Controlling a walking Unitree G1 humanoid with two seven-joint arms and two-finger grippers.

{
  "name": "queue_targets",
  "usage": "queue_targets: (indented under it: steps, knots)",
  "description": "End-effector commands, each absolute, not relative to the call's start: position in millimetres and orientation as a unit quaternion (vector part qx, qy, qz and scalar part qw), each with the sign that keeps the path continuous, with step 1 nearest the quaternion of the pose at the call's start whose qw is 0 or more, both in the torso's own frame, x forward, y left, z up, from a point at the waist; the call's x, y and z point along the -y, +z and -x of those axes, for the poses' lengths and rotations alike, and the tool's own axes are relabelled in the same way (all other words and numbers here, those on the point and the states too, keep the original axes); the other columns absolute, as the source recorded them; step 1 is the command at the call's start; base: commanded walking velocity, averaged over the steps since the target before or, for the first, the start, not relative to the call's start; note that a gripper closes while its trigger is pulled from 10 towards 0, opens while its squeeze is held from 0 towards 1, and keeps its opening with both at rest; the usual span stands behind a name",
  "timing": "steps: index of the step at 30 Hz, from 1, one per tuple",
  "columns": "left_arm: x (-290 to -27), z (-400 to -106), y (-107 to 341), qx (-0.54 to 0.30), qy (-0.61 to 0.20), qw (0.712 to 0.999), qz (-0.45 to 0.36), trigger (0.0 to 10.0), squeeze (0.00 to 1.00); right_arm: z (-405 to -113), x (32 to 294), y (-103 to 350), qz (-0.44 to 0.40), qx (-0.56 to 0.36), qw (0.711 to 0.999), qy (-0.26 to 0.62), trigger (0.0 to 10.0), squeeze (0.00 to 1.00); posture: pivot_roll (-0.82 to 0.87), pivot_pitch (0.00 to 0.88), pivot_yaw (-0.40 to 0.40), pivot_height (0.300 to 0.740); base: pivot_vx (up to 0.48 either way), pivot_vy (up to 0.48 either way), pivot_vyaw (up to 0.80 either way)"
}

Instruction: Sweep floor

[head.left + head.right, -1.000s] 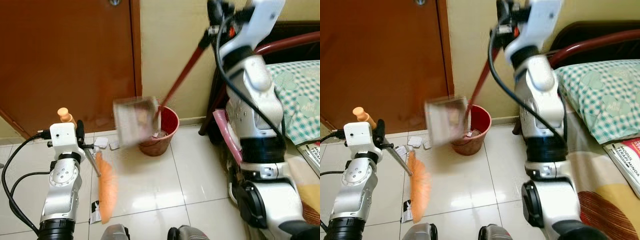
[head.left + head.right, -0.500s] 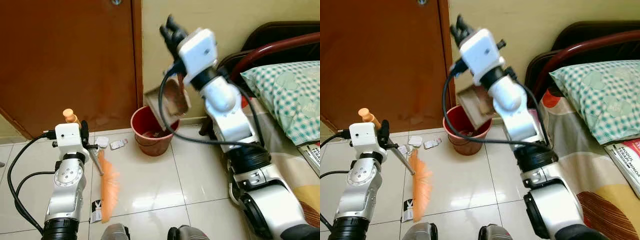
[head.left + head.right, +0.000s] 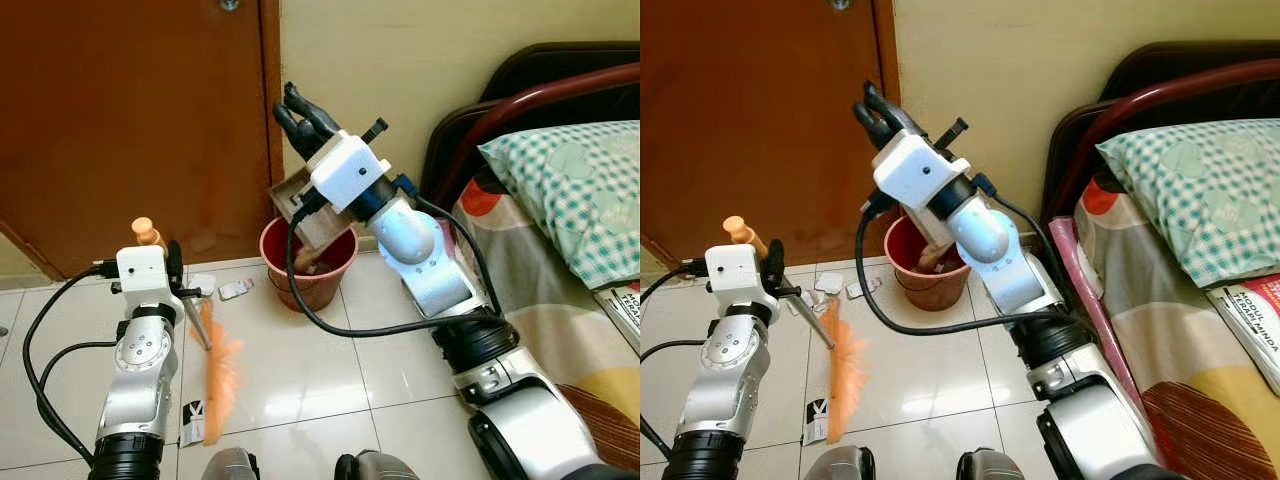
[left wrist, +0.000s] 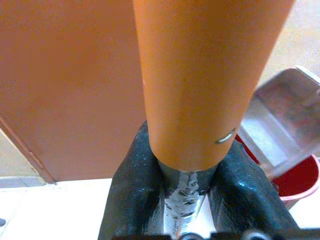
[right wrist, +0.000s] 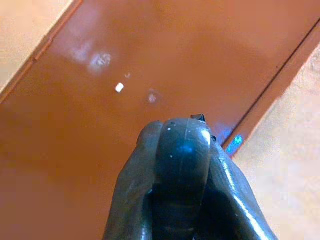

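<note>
My left gripper point(image 3: 172, 268) is shut on the orange broom handle point(image 4: 200, 75). The broom's orange bristles point(image 3: 220, 385) rest on the tiled floor beside my left arm. A red bucket point(image 3: 335, 262) stands against the wall by the door. A brown dustpan point(image 3: 300, 205) hangs tilted over the bucket's mouth, partly behind my right wrist. My right gripper point(image 3: 300, 110) points up above it, shut on the dark end of the dustpan's handle point(image 5: 182, 150). Paper scraps point(image 3: 237, 290) lie on the floor between broom and bucket.
A brown door point(image 3: 130, 120) fills the back left. A bed with a dark red frame point(image 3: 520, 100) and a checked pillow point(image 3: 570, 170) runs along the right, with a magazine point(image 3: 625, 305) on it. Another scrap point(image 3: 191, 410) lies by the bristles.
My right arm has swung down and to the left, bringing the dustpan from beside the bucket to tilted over its mouth. The left arm and broom have barely moved.
</note>
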State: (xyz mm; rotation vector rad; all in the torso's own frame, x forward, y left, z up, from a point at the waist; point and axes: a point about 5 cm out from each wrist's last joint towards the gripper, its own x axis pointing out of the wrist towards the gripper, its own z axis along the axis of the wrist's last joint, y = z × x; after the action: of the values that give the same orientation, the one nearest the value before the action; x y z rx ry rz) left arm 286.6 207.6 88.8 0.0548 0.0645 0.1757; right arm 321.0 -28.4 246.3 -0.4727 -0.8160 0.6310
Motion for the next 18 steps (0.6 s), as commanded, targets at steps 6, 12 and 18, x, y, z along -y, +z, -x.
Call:
queue_targets:
  steps: [6,12,18]
  knots:
    - [-200.6,-287.4,82.8,-0.045,0.079,0.996,-0.020,10.0,0.00,-315.1,32.9,278.7,0.159,0.435,0.845,0.269,10.0,0.00,0.00,0.068,-0.043,0.740,0.000,0.000,0.00]
    - [-198.9,-288.2,82.6,-0.045,0.078,0.996,-0.018,10.0,0.00,-313.9,34.3,311.2,0.050,0.437,0.863,0.247,10.0,0.00,0.00,0.068,-0.043,0.740,0.000,0.000,0.00]
    - [-196.7,-289.2,83.3,-0.042,0.077,0.996,-0.016,10.0,0.00,-313.9,34.3,316.0,-0.023,0.408,0.879,0.246,10.0,0.00,0.00,0.068,-0.043,0.740,0.000,0.000,0.00]
